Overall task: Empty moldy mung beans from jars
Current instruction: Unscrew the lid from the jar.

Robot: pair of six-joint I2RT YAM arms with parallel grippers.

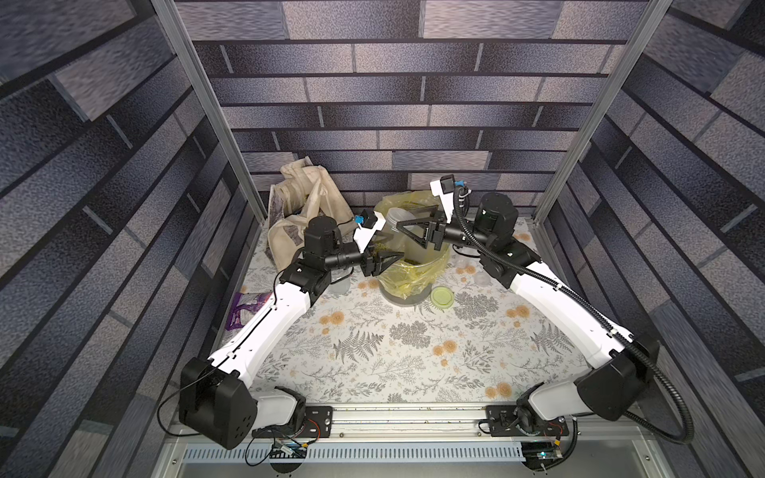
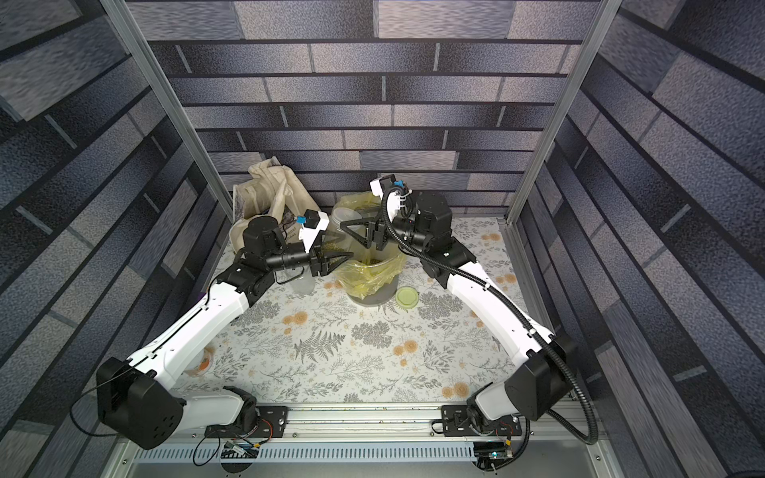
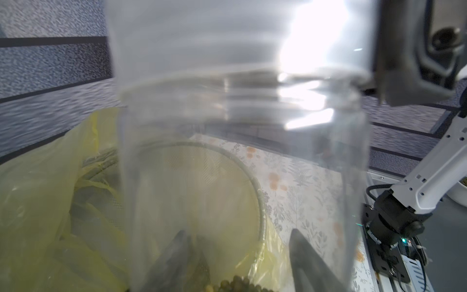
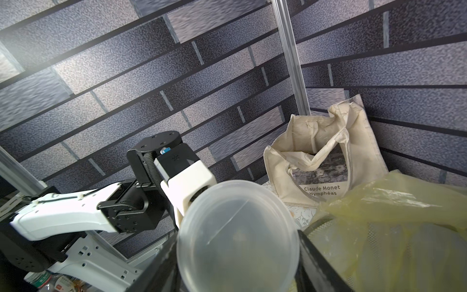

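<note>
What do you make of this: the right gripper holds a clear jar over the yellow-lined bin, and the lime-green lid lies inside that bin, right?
One detail is wrong: the lime-green lid is not inside the bin; it lies flat on the table beside it, as both top views show. The right gripper does hold the clear jar over the yellow-lined bin.

The bench [image 1: 372, 351] is covered with a pale cloth printed with grey ferns and orange flowers. A grey bin [image 1: 403, 297] lined with yellow plastic stands on it, a lime-green lid [image 1: 442, 296] lying flat just beside the bin. Toward the left are a clear jar [image 2: 302, 283], a cream tote bag [image 1: 298, 194] and a purple packet [image 1: 242, 314].
</note>
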